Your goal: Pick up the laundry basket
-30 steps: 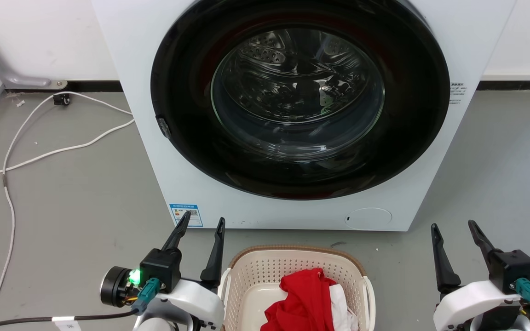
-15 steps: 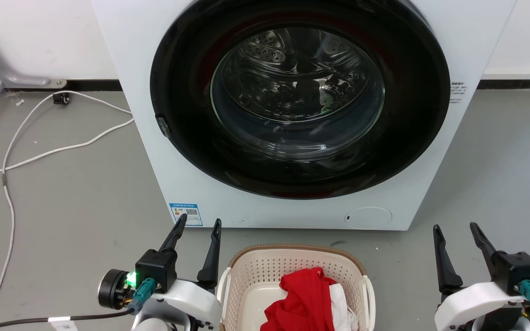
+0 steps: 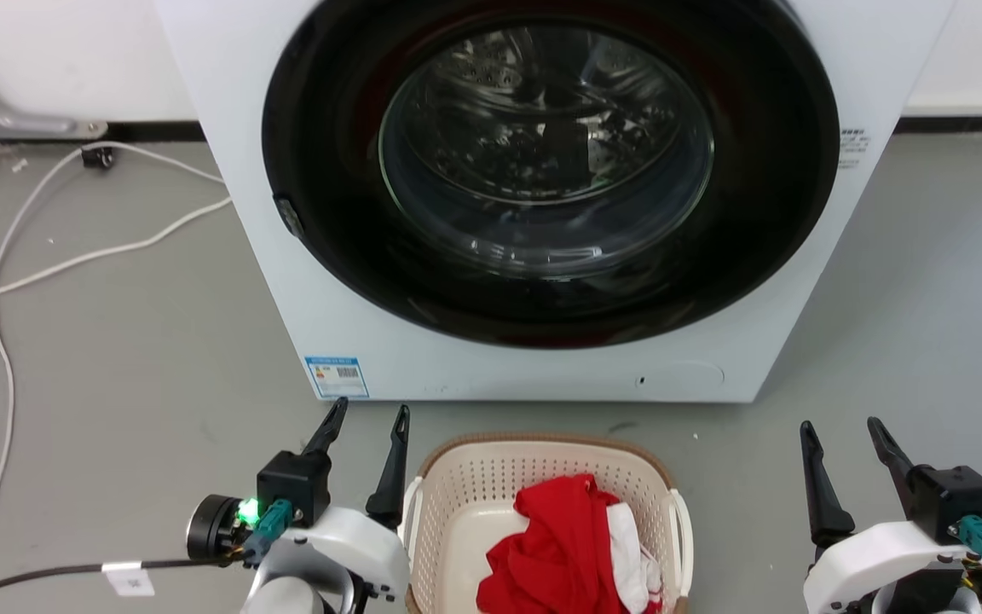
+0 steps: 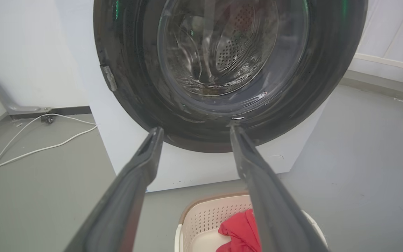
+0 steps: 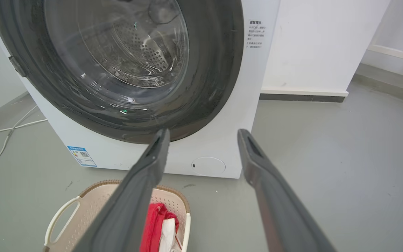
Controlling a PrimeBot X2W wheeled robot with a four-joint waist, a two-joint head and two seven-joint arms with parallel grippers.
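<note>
Laundry basket (image 3: 465, 503) sat between our two open, empty end effectors, the left end effector (image 3: 372, 408) just beside its handle (image 3: 411, 516) and the right end effector (image 3: 840, 424) well apart.

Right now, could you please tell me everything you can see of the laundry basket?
The laundry basket is a rounded-rectangular cream plastic tub with perforated walls, a brown woven-look rim and white loop handles on both sides. It stands upright on the grey floor, just before the washing machine and apart from it. A red garment and some white cloth lie bunched inside. The open left gripper stands beside its left handle, the open right gripper further off; neither holds it.
</note>
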